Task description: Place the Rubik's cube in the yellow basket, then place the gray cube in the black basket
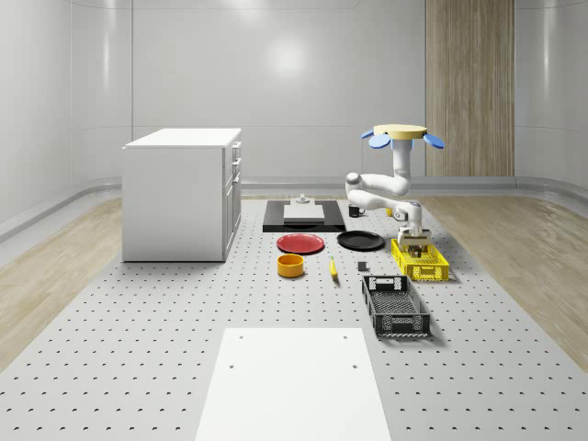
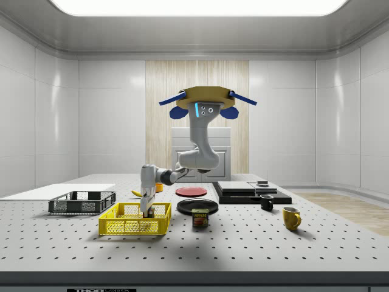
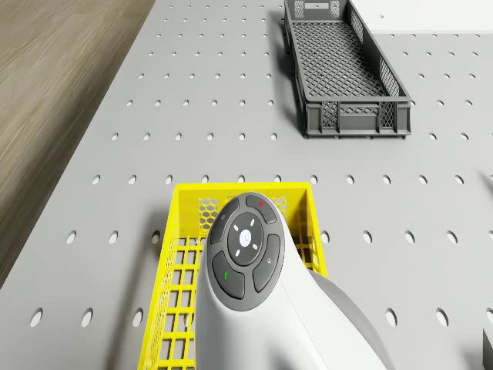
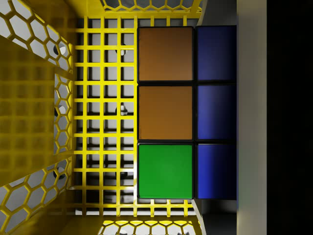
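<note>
The Rubik's cube (image 4: 166, 112), showing orange, green and blue tiles, hangs inside the yellow basket (image 4: 44, 112), just over its mesh floor. My gripper (image 1: 418, 244) reaches down into the yellow basket (image 1: 421, 268) and is shut on the cube. In the side view the gripper (image 2: 146, 210) sits between the basket walls (image 2: 124, 226). The drone (image 1: 400, 136) hovers above the table, behind the yellow basket. A small gray cube (image 1: 363, 267) lies on the table to the whole-scene view's left of that basket. The black basket (image 1: 396, 308) stands nearer the front, with nothing in it.
A red plate (image 1: 301, 243), black plate (image 1: 360, 240), orange bowl (image 1: 291, 265) and small yellow item (image 1: 333, 267) lie mid-table. A can (image 2: 200, 217) and two mugs (image 2: 292, 217) stand at the side view's right. A white cabinet (image 1: 182, 193) stands at the left.
</note>
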Controlling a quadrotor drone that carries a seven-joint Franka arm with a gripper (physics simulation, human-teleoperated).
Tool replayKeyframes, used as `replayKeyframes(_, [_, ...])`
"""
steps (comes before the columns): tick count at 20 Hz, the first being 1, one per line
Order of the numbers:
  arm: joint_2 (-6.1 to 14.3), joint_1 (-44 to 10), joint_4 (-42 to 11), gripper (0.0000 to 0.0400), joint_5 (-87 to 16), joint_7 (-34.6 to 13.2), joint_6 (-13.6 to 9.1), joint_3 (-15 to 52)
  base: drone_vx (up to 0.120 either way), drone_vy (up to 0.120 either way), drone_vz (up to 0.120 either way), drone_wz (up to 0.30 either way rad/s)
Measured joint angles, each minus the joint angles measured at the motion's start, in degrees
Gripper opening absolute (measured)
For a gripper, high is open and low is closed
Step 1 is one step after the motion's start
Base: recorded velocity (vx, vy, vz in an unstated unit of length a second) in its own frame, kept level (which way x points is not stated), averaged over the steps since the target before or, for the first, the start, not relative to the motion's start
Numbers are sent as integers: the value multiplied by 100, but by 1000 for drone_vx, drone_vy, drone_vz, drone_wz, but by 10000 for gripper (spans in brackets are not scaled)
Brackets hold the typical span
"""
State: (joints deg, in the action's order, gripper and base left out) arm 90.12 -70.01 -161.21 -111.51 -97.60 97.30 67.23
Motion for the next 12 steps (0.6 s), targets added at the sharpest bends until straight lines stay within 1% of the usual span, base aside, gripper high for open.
replayKeyframes(2, [-19,-5,16,325,-48,4,1,-46,0,0,0,0])
replayKeyframes(4, [-38,-5,26,354,-82,8,-4,-76,0,0,0,0])
replayKeyframes(6, [-54,10,14,372,-64,15,-32,-51,0,0,0,0])
replayKeyframes(12, [-86,119,-120,394,267,37,-216,317,0,0,0,0])
